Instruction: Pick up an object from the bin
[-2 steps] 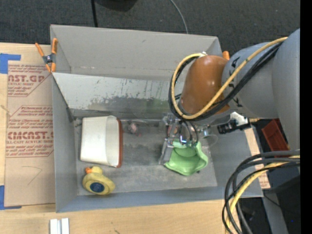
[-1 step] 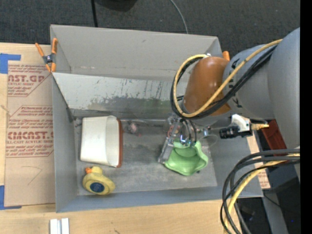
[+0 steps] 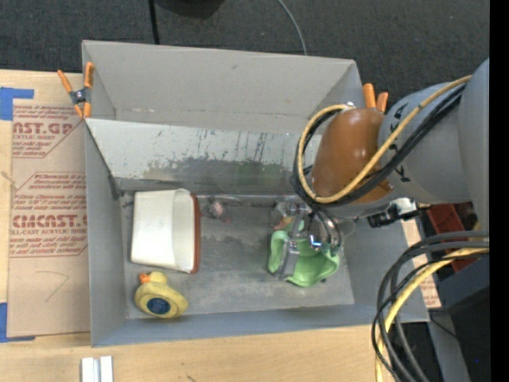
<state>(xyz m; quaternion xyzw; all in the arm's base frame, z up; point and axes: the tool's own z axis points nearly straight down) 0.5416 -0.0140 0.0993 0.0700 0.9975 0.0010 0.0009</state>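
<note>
One green toy [image 3: 307,271] | one yellow duck [image 3: 159,296] | one white box [image 3: 159,228] | end effector [image 3: 308,242]: cannot tell

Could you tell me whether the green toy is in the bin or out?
In: the green toy lies inside the bin, near its right wall, under the gripper.

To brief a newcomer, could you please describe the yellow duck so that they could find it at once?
Look in the grey bin, at the lower-left corner of its floor in the view. There, just below the white box, lies the duck. It alone is yellow, small and rounded with a blue spot, unlike the green toy under the gripper at the right.
</note>
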